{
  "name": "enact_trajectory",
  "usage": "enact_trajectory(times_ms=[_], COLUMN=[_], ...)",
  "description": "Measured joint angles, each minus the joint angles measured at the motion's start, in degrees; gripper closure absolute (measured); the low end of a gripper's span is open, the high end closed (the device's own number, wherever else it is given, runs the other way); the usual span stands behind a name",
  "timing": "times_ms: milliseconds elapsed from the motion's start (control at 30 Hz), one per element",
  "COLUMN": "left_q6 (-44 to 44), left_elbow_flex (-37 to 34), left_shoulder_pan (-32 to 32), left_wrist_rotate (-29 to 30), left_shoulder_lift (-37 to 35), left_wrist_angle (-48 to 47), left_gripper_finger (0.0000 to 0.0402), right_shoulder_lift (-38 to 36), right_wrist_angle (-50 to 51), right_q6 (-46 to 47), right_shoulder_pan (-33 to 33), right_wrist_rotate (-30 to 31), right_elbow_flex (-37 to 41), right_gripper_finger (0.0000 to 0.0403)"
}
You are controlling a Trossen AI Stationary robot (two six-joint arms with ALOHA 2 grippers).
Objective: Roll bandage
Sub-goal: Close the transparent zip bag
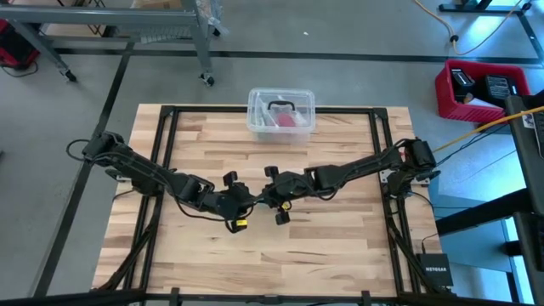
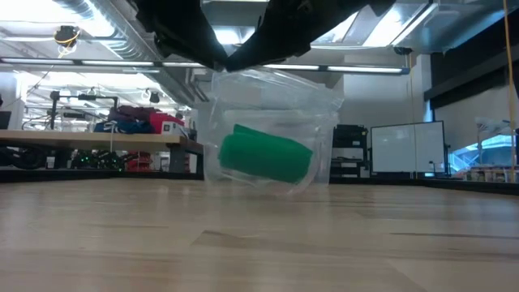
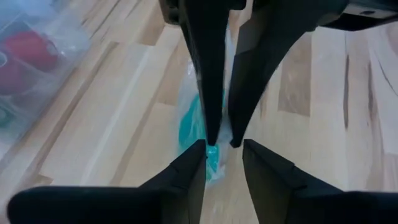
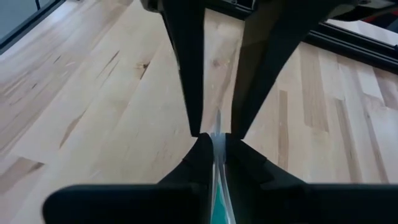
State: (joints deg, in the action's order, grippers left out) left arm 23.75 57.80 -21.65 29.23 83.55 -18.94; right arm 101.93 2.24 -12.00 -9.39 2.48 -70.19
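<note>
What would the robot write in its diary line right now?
left tool: open, at the bag | right tool: shut on clear bag | bandage: rolled, inside the bag, lifted off the table

A light wooden plank tabletop [image 1: 331, 255] carries a clear plastic tub [image 1: 281, 115] with red contents, standing at its far edge, centre.

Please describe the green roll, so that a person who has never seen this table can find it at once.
Start from the wooden table and go to its middle, where the two dark arms meet. There a clear plastic bag hangs above the wood, and the bandage sits inside it. It is the only green roll; the tub at the far edge holds pink-red things.
</note>
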Motion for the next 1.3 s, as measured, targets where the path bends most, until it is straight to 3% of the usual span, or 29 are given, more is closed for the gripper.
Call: enact_trajectory(times_ms=[400, 833, 1300], left_q6=[-2.99, -1.26, 1.36], left_elbow_flex=[0.0, 0.07, -0.17], left_shoulder_pan=[0.75, 0.99, 0.68], left_wrist_rotate=[-0.15, 2.18, 3.84], left_shoulder_lift=[0.0, 0.02, 0.02], left_wrist_angle=[-1.14, -4.68, -8.91], left_gripper_finger=[0.0397, 0.0401, 0.0401], right_shoulder_lift=[0.0, 0.0, -3.96], right_wrist_angle=[0.17, 3.5, 21.71], right_q6=[-0.25, 1.69, 3.09], right_shoulder_pan=[0.0, 0.04, -0.04], right_wrist_rotate=[0.12, 1.56, 5.58], right_elbow_flex=[0.0, -0.22, 0.0], right_gripper_finger=[0.0371, 0.037, 0.037])
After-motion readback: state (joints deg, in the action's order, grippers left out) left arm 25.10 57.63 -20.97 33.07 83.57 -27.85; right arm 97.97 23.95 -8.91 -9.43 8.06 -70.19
